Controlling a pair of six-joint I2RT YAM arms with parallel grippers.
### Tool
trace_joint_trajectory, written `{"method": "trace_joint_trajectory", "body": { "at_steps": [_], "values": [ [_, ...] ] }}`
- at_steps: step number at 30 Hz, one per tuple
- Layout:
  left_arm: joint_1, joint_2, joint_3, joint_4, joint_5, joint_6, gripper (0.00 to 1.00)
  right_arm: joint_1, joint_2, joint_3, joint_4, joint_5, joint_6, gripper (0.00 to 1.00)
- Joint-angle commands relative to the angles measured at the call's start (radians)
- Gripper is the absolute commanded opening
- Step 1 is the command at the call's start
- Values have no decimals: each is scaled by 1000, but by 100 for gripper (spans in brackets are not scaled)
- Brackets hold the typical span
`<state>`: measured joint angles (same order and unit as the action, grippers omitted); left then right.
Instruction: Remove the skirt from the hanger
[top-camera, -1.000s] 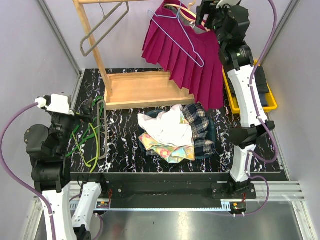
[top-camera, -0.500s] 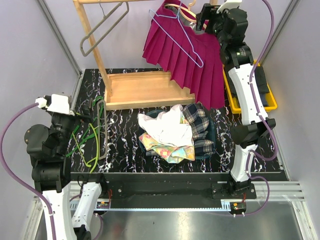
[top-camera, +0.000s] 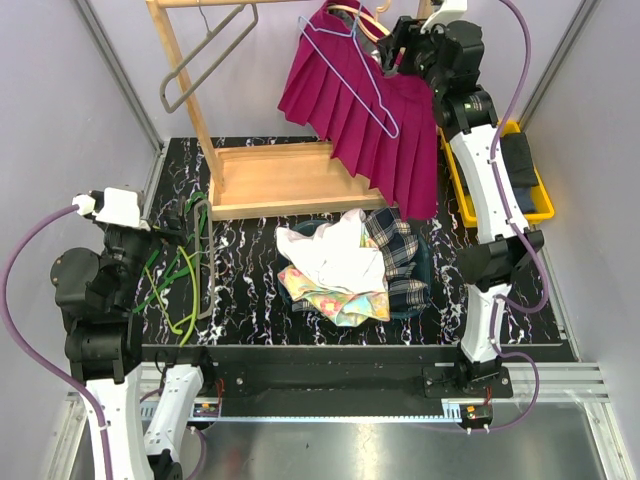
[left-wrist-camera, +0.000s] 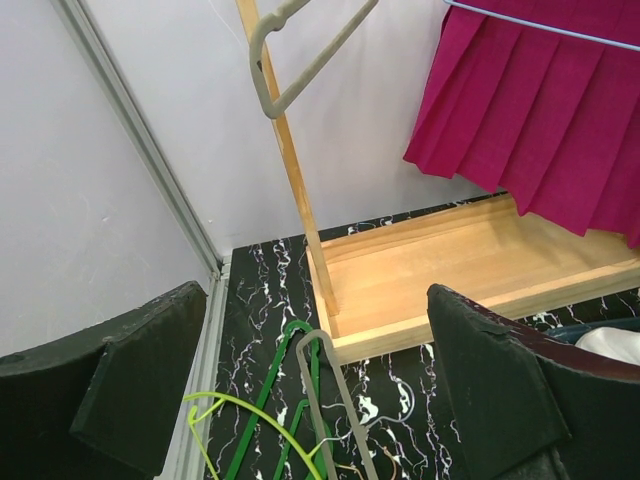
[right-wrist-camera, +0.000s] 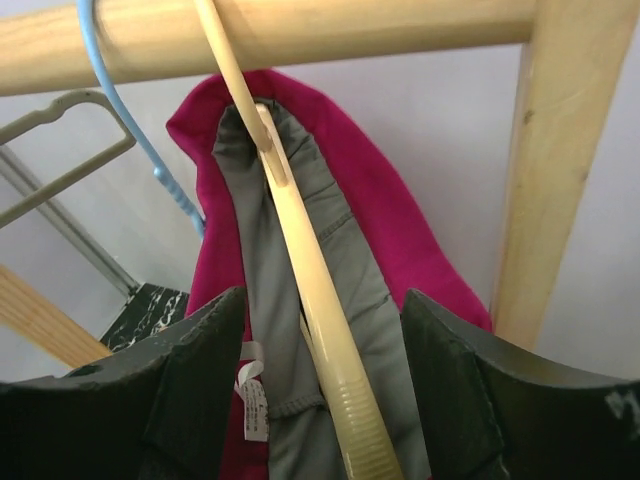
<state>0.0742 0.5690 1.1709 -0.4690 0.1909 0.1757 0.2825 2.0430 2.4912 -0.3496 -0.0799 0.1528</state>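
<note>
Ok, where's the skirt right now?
Top view, upper right: the skirt hangs on a cream hanger from the wooden rail, with the right gripper straddling its waistband.

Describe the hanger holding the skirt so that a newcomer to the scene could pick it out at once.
Find the wooden clothes rack; near its right end hangs a magenta pleated skirt. The hanger inside its grey-lined waistband is thick and cream, unlike the thin blue wire hanger beside it and the empty grey hanger further left.

obstacles at skirt (top-camera: 410, 150): rail (right-wrist-camera: 300, 30) above, post (right-wrist-camera: 560, 150) right, blue hanger (right-wrist-camera: 155, 172) left | free: over rack base (top-camera: 290, 175)
</note>
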Motion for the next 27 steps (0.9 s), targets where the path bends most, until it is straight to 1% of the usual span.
{"method": "trace_joint_trajectory", "body": {
  "at_steps": [1, 4, 5, 7, 8, 10, 13, 14, 19, 24, 27],
  "values": [
    [4, -6, 3, 59, -21, 2, 99, 4, 17, 49, -26, -87, 42, 68],
    [4, -9, 3, 58, -25, 5, 99, 4, 13, 51, -31, -83, 33, 53],
    [4, -9, 3, 59, -25, 5, 99, 4, 11, 52, -29, -83, 25, 42],
    [4, -9, 3, 59, -24, 4, 99, 4, 8, 61, -29, -78, 21, 31],
    [4, -8, 4, 61, -25, 4, 99, 3, 8, 64, -29, -75, 13, 20],
    [4, -6, 7, 63, -24, 1, 99, 4, 6, 80, -31, -64, 11, 12],
    [4, -4, 10, 63, -22, 1, 99, 4, 6, 104, -28, -47, 13, 3],
    [4, -4, 12, 61, -24, 1, 99, 4, 9, 113, -28, -43, 17, 0],
    [4, -6, 13, 55, -27, 2, 99, 4, 2, 135, 44, -5, 31, 0],
    [6, -14, 13, 50, -27, 11, 99, 4, -15, 167, 132, 43, -9, 0],
    [4, -14, 15, 52, -27, 7, 99, 4, -21, 219, 135, 57, -39, 0]
  ]
}}
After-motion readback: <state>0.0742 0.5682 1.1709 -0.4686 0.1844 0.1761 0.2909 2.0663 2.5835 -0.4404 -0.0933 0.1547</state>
